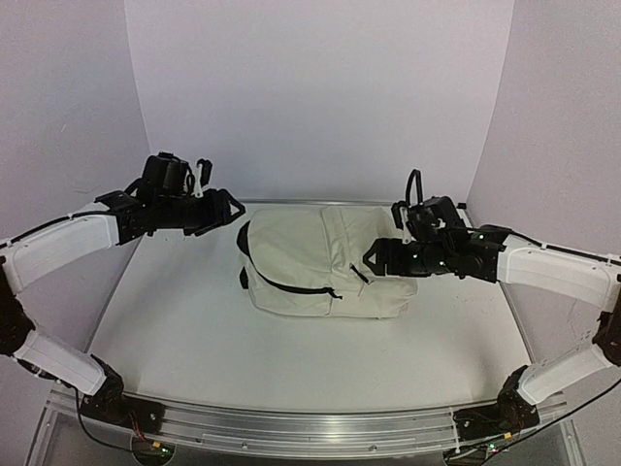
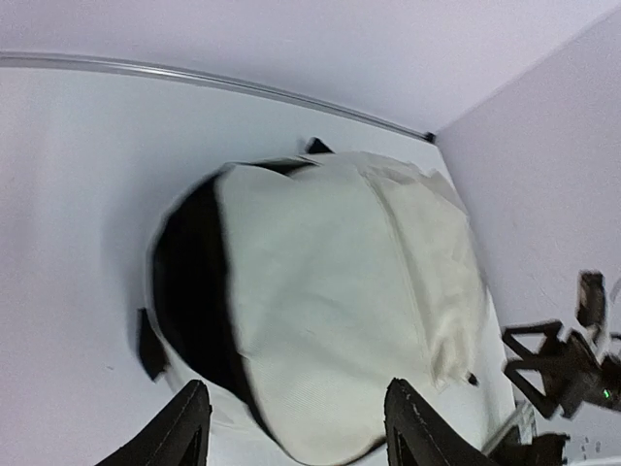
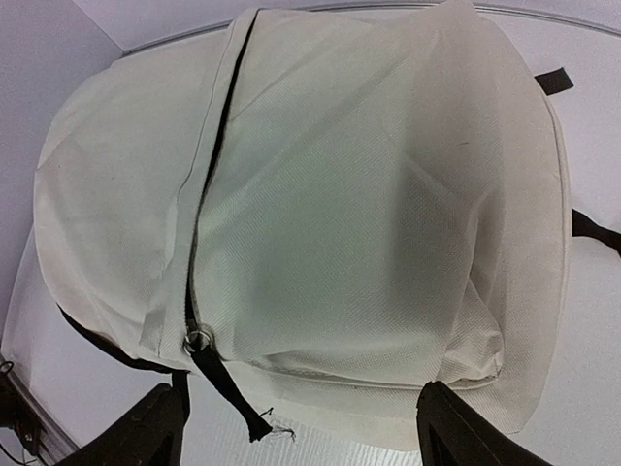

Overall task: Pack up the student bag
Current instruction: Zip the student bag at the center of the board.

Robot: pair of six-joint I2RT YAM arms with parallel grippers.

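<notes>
**Student bag point(image 1: 320, 257) lying unzipped on the table point(image 1: 175, 330); both grippers clear of it.**

The bag rests flat at mid-table, towards the back wall. Its main zipper point(image 3: 209, 223) appears open, with a wide dark gap at the bag's left end. No item awaiting packing is in view. The left gripper point(image 1: 231, 208) hangs just off the bag's left end, fingers spread and holding nothing. The right gripper point(image 1: 374, 257) hovers over the bag's right end, fingers likewise spread and empty. Judgement: packing appears nearly complete, but the contents are hidden and cannot be verified.
</notes>
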